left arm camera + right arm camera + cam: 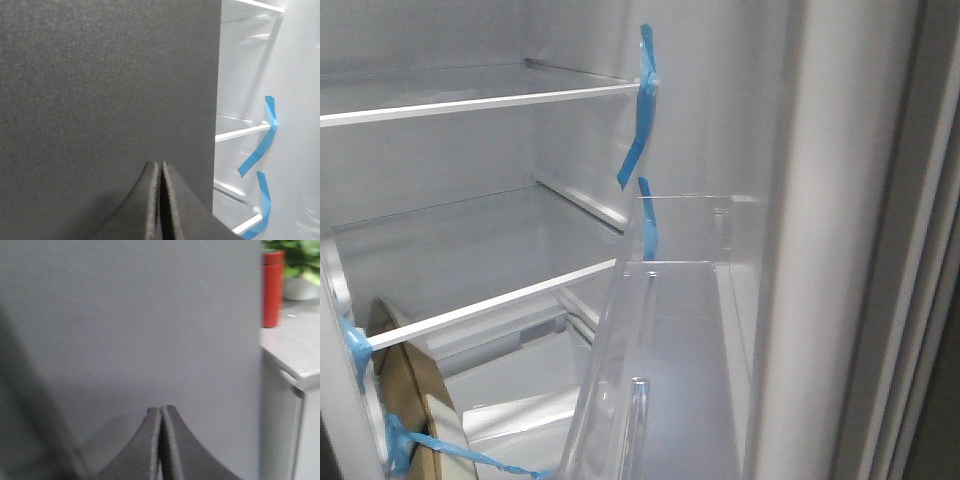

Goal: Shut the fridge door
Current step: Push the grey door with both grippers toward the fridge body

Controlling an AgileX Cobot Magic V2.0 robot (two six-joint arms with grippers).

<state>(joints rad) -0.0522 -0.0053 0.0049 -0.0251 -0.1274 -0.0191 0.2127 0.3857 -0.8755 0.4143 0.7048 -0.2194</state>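
Left gripper [160, 200]: the two dark fingers are pressed together with nothing between them, at the bottom centre of the left wrist frame. Directly behind them a matte dark grey flat panel, the outside of the fridge's side wall, fills the left two thirds of that frame. Whether the fingertips touch the panel cannot be told. To the right of the panel's straight vertical edge the white fridge interior [295, 75] shows, with white-edged shelves [240, 132] and blue tape strips [260, 150] hanging at the shelf ends.

Right gripper [161, 440]: fingers likewise pressed together, empty, at bottom centre of the right wrist frame. Behind them a grey flat panel [130, 325] fills most of the frame; contact cannot be told. At the right edge, a pale grey cabinet front [285, 440] under a stone countertop [295, 345]; on it a red cylindrical container [273, 287] and a pot with a green plant [300, 270] in the upper right corner.

Front view: no gripper is visible. The door's white inner side [840, 240] stands at centre right, carrying a clear plastic bin [670, 350] at lower centre, with blue tape [642, 100] above it. Glass shelves [480, 100] occupy the left half. A brown cardboard piece [410, 390] sits at lower left, held by blue tape.
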